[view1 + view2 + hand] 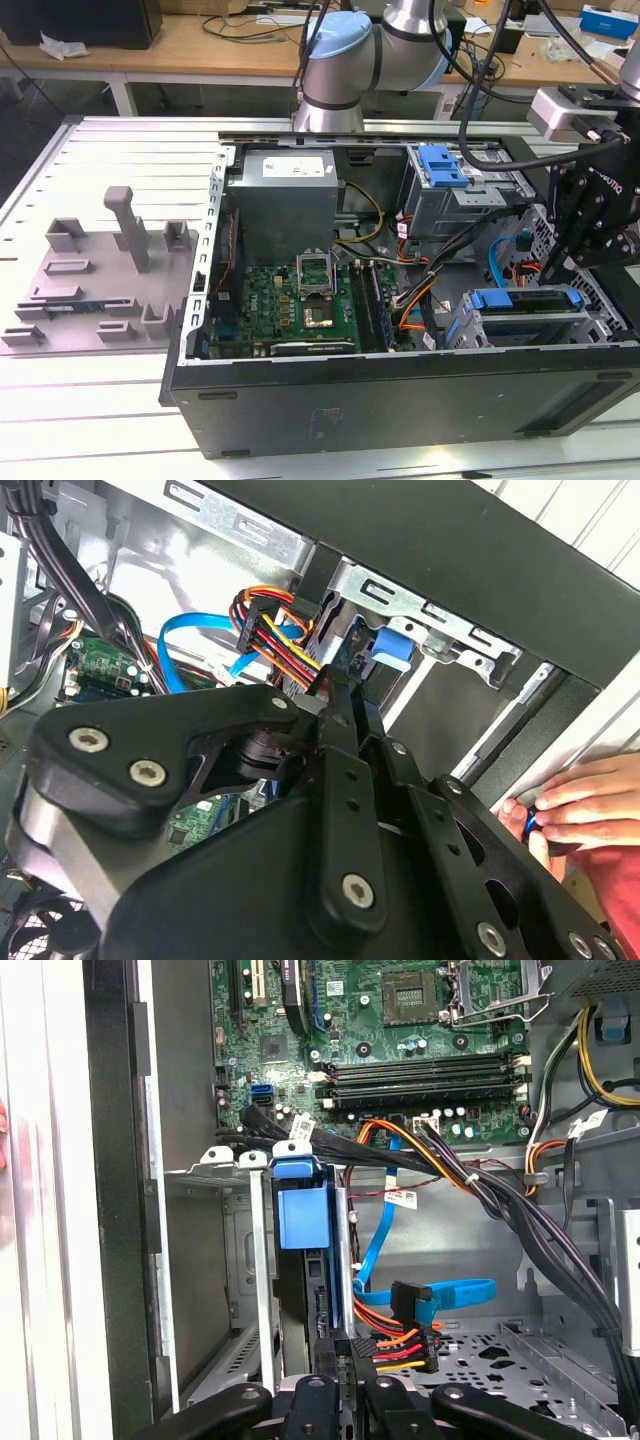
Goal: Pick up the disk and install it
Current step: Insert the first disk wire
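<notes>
The disk (524, 300) stands on edge in the drive bay at the front corner of the open computer case, toward the exterior view's right, with its blue bracket on top. In the first wrist view the disk (300, 1215) sits between the bay's metal walls, its blue end tab facing up. My gripper (556, 268) hangs just above the disk's right end. Its fingers are drawn together at the disk's near end in both wrist views (346, 1352) (345, 688), and the blue tab (388, 645) lies just beyond them. Whether they pinch the bracket is hidden.
Orange, red and blue cables (400, 1310) run right beside the bay. The motherboard (305, 300), the power supply (288, 200) and an upper drive cage with a blue latch (443, 165) fill the case. A person's hands are beside the case. A grey fixture plate (100, 270) lies left.
</notes>
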### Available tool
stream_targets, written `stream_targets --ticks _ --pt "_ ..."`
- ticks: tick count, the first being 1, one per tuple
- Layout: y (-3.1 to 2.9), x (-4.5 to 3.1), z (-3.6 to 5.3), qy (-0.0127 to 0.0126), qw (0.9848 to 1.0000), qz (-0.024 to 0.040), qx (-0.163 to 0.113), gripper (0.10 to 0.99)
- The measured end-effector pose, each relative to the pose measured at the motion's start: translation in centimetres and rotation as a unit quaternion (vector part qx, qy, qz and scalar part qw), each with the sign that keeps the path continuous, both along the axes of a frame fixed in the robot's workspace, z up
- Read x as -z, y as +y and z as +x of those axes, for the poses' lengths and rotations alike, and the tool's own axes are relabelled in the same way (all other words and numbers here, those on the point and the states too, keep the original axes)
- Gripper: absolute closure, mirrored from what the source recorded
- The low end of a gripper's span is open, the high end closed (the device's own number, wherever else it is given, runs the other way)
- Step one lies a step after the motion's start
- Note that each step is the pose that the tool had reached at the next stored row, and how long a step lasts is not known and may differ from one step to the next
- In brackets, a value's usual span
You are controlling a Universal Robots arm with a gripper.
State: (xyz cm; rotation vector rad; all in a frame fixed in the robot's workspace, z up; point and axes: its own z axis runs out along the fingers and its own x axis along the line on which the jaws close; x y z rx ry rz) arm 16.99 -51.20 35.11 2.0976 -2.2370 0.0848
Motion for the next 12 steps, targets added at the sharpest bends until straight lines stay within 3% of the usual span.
stream_targets --ticks 5,7,9,12 --pt "-0.17 0.00 0.01 0.0001 1.0000 0.0005 0.000 0.922" --pt "-0.29 0.01 0.00 0.0000 1.0000 0.0029 0.000 0.922" --pt "-0.46 0.02 -0.03 -0.0003 0.9999 0.0101 0.000 0.922" --pt "-0.54 0.02 -0.04 -0.0003 0.9999 0.0107 0.000 0.922"
